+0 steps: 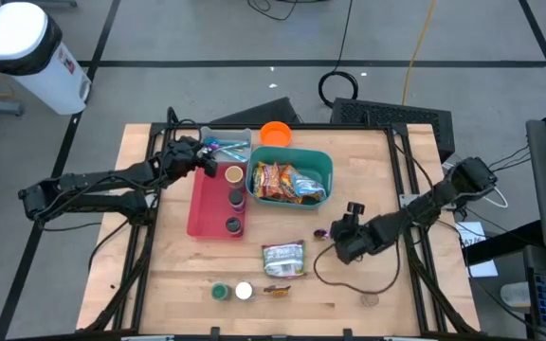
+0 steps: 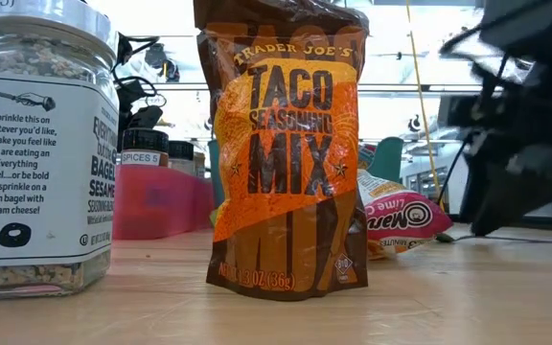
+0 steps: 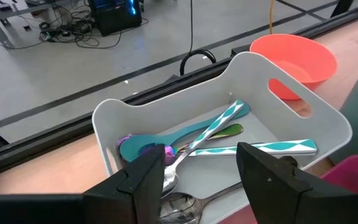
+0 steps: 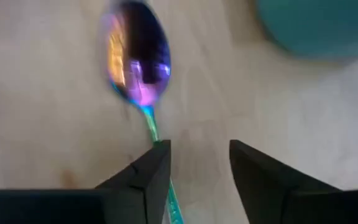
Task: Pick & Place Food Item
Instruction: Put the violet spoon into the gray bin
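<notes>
My right gripper (image 4: 197, 168) stands open just above the table, right of centre (image 1: 337, 239). An iridescent spoon (image 4: 135, 62) lies on the wood, its thin handle running back between the fingers. A silver-green food pouch (image 1: 282, 258) lies flat on the table to the gripper's left. A teal bin (image 1: 325, 163) holds several snack packets. My left gripper (image 3: 201, 180) hangs open over a white cutlery caddy (image 3: 291, 99) at the far left, with spoons lying inside. A taco seasoning packet (image 2: 286, 153) stands upright at the near edge. My right gripper slants down from the table's right, and the spoon's handle (image 4: 156, 138) runs along the inner side of one finger (image 4: 148, 180). The spoon lies flat on the table. I cannot tell whether that finger touches it.
A red tray (image 1: 202, 213) with spice jars lies left of the teal bin, and an orange bowl (image 1: 275, 133) stands behind it. Two small jars (image 1: 232, 291) stand near the front edge, a seasoning jar (image 2: 36, 144) among them. A black cable (image 1: 349, 284) loops across the wood.
</notes>
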